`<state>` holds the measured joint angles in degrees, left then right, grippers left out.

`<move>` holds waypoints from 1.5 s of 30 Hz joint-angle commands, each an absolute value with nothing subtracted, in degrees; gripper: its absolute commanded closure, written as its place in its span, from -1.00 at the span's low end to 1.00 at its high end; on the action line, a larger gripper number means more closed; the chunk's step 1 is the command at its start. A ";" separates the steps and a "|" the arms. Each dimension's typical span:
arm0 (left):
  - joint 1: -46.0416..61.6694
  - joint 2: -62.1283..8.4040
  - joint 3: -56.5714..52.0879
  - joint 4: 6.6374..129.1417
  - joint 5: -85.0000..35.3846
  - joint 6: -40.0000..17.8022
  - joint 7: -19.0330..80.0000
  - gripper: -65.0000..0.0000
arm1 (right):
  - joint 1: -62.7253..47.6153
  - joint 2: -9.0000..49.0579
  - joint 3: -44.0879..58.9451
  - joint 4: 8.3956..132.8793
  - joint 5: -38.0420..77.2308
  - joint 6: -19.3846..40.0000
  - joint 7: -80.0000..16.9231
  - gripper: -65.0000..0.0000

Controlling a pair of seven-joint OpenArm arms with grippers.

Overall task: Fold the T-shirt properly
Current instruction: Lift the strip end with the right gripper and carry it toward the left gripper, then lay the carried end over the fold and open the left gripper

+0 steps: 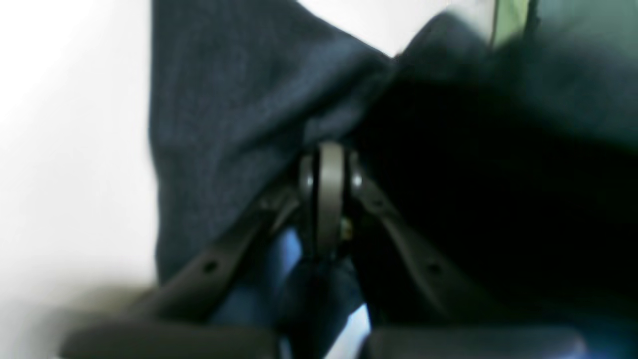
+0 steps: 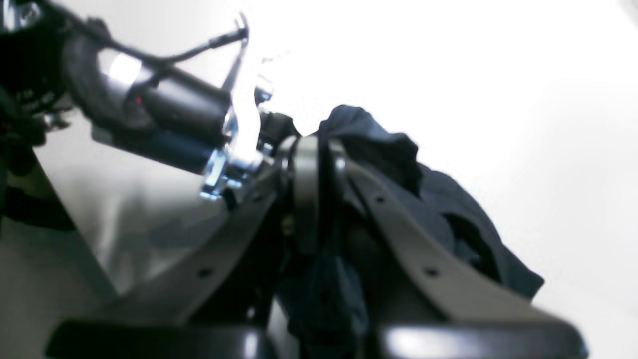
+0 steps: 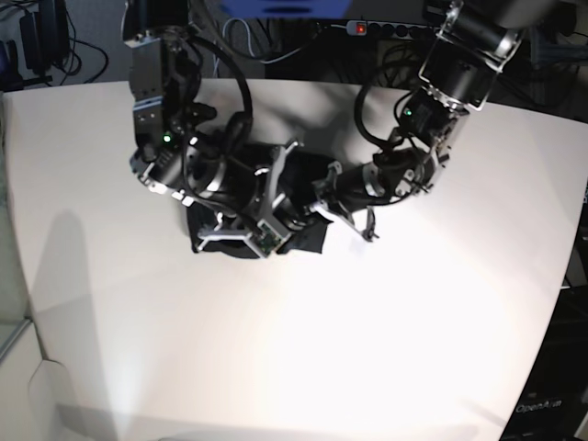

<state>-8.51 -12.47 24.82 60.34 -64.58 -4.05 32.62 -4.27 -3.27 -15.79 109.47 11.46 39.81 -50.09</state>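
Fabric sits pinched in both end effectors at once. Seen from its own wrist camera, the left end effector [image 1: 329,164] has its jaws pressed together on a fold of the T-shirt [image 1: 239,124], with dark cloth rising ahead of the tips and more of it bunched below, between the finger arms. The right end effector [image 2: 311,149] is likewise pinching a gathered lump of the T-shirt [image 2: 428,199], which spills away to one side of its jaws onto the white counter [image 2: 498,75]; the other arm's wrist hardware stands close on the opposite side.

Outward from there, the base view shows the two end effectors meeting near each other over a compact black heap, the T-shirt [image 3: 308,241], lying crumpled on the counter [image 3: 322,349] directly beneath them, with bare counter all round.

Judging by the heap, the step in hand is picking up and spreading, not yet folding. The next move likely calls for drawing the two grips apart and upward so the cloth opens out, then laying it flat; exactly which part of the shirt each grip holds cannot be told
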 commanded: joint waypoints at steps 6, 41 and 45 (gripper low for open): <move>-5.14 -14.55 24.84 54.29 -58.86 4.88 32.22 0.96 | -0.66 -3.91 -16.13 103.87 13.41 40.00 -48.57 0.98; -6.11 -22.46 24.57 66.51 -58.33 4.88 31.78 0.96 | 1.54 -5.32 -21.76 92.09 13.32 40.00 -39.43 0.98; -6.37 -22.37 24.57 66.86 -58.33 4.70 31.69 0.96 | 1.71 -5.23 -21.76 92.18 13.32 40.00 -39.43 0.98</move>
<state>-6.57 -20.47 25.12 68.03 -62.13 -4.03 31.90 1.41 -5.23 -21.78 90.54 11.90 37.65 -39.81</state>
